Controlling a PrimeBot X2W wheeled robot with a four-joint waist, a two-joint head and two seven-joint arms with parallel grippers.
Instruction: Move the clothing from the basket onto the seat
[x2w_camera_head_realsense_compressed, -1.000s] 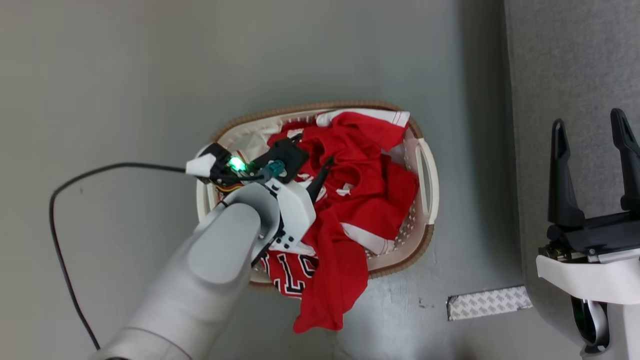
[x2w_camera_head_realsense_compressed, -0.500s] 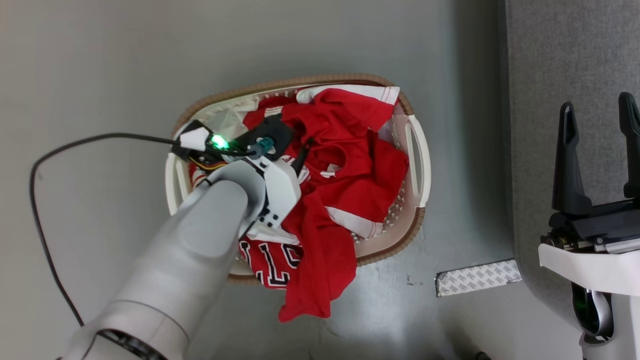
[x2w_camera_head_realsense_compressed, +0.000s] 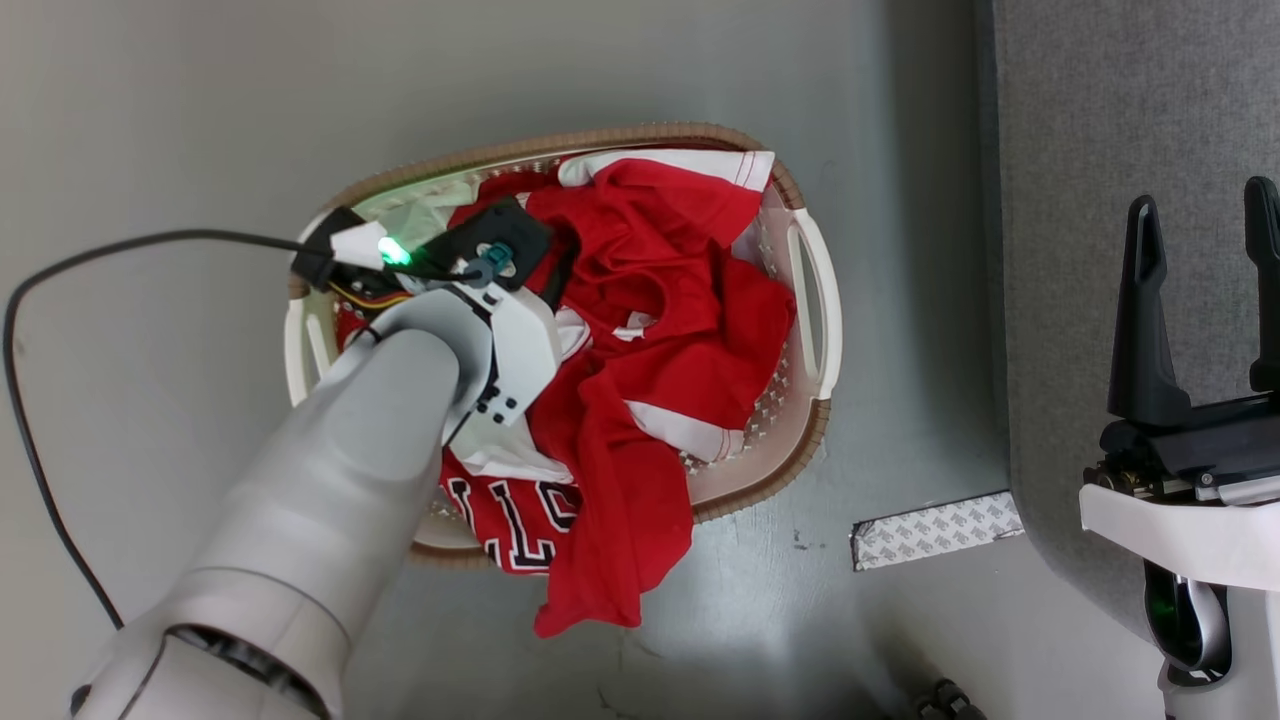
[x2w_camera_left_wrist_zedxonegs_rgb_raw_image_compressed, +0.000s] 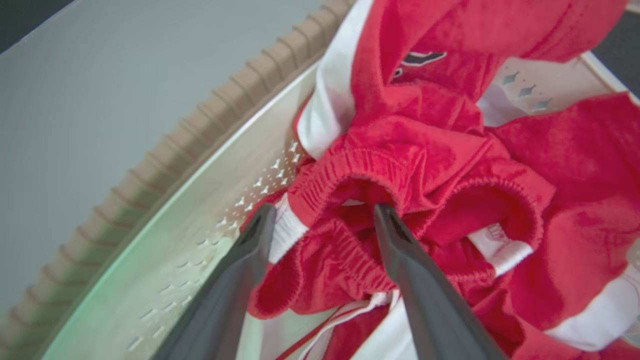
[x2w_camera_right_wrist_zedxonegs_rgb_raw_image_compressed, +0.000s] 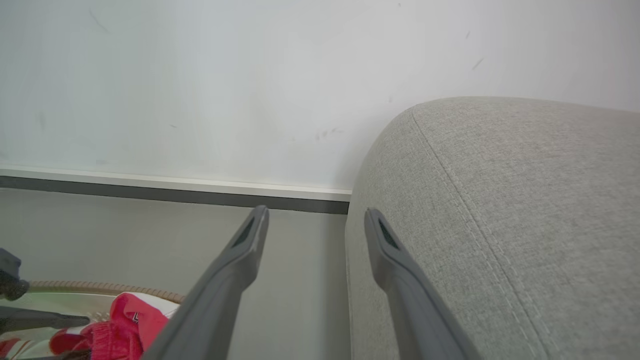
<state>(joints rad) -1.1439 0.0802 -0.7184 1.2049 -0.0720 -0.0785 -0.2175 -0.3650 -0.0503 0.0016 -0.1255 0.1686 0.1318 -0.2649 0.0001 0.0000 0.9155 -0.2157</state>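
Judging from the rumpled folds, the clothing was soft, light and limp; it would likely sag and trail when lifted rather than slip. It lay heaped in the basket at the centre of the head view, one red piece spilling over the lower rim onto the floor. (Observer 1)

Where was the best hold? (Observer 2)

Probably the gathered elastic waistband, middle of the left wrist view: thick, bunched, something to bite on. A single thin layer might have pulled free. (Observer 1)

And the fingers? (Observer 2)

The left gripper stood spread wide and empty, tips down among the cloth. The waistband's loop sat between and just above the tips. The finger at frame right appeared to touch its fold; the other lay beside a white stripe near the basket wall. Nothing was pinched yet. (Observer 1)

The other arm? (Observer 2)

The right gripper was spread and empty too, at the right edge of the head view against the grey seat, well apart from the basket. (Observer 1)
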